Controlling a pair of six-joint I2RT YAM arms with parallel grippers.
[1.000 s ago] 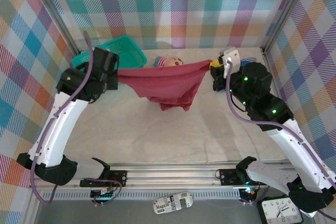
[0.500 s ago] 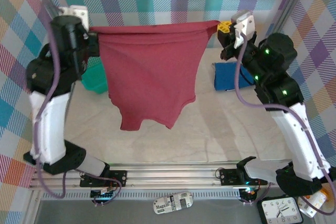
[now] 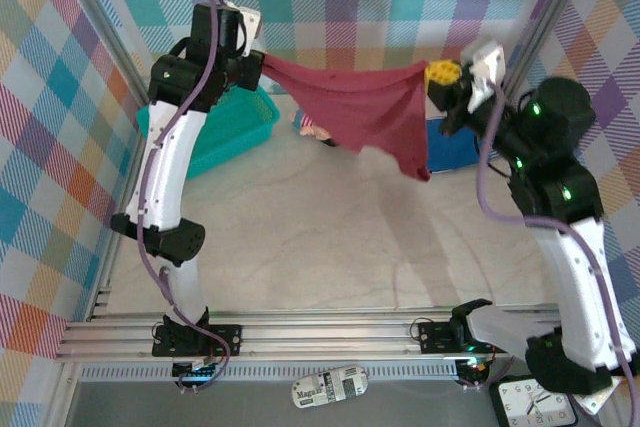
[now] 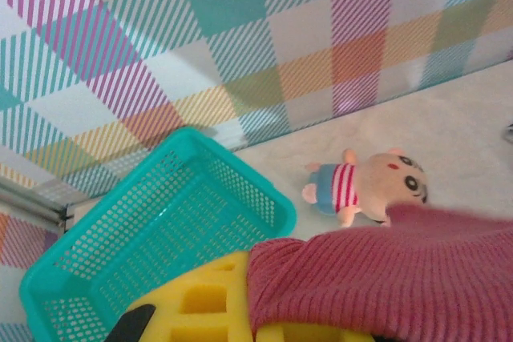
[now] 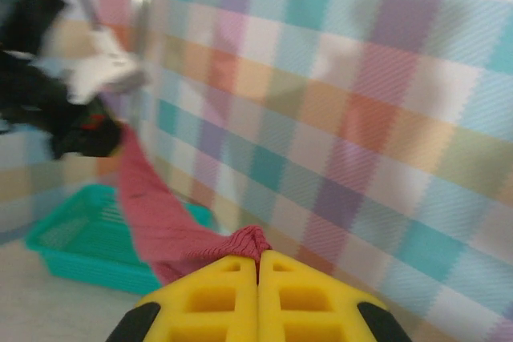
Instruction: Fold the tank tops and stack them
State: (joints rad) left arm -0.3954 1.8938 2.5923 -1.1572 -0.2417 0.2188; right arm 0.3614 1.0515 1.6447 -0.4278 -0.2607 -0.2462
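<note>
Red top point(image 3: 370, 112) farther back, tight in left gripper point(image 3: 262, 59) and right gripper point(image 3: 425, 72); doll point(image 4: 377, 190) face clear wrist-side.

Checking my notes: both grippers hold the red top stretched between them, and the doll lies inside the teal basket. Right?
Wrong on the doll. The left gripper and right gripper hold the red top stretched between them, but the doll lies on the table beside the teal basket: see the left wrist view.

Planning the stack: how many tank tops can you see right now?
2. The red top hangs between the left gripper and right gripper; the blue top lies on the table, far right. Others may be hidden.
</note>
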